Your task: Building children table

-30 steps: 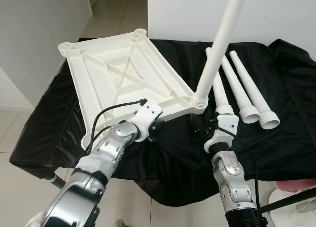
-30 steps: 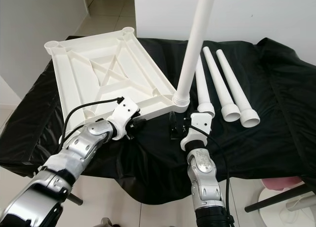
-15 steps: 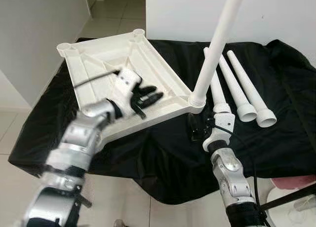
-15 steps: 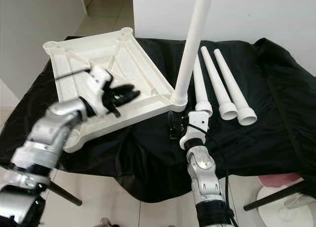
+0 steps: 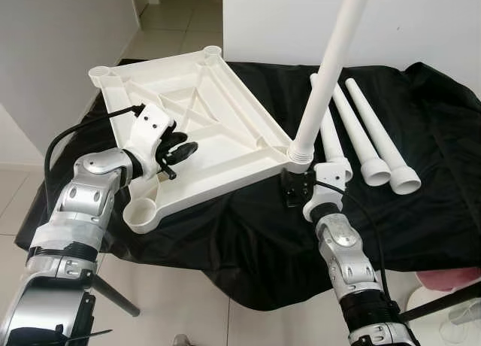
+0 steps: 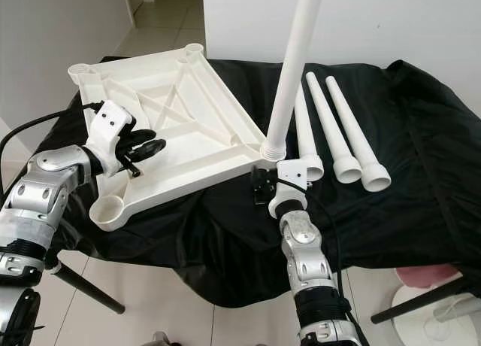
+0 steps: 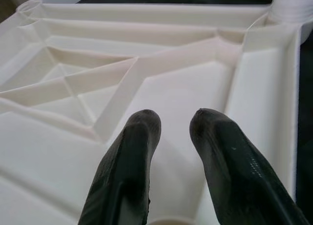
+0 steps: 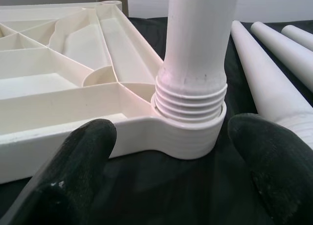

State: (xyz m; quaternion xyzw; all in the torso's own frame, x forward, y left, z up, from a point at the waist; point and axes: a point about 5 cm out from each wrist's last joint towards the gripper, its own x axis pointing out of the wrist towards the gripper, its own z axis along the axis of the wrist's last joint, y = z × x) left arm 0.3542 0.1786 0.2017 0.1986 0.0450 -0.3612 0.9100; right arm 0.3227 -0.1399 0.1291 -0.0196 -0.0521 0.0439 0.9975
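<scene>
The white ribbed tabletop (image 5: 192, 132) lies upside down on the left of the black-draped table (image 5: 421, 210), its near-left corner socket (image 5: 141, 214) at the table's edge. One white leg (image 5: 325, 83) stands screwed into its near-right corner socket (image 8: 193, 132). Three loose legs (image 5: 368, 139) lie to the right. The left pincer (image 5: 180, 150) hovers over the tabletop's near-left part, fingers (image 7: 129, 156) narrowly apart, holding nothing. The right pincer (image 8: 171, 186) sits wide open just near of the threaded joint.
</scene>
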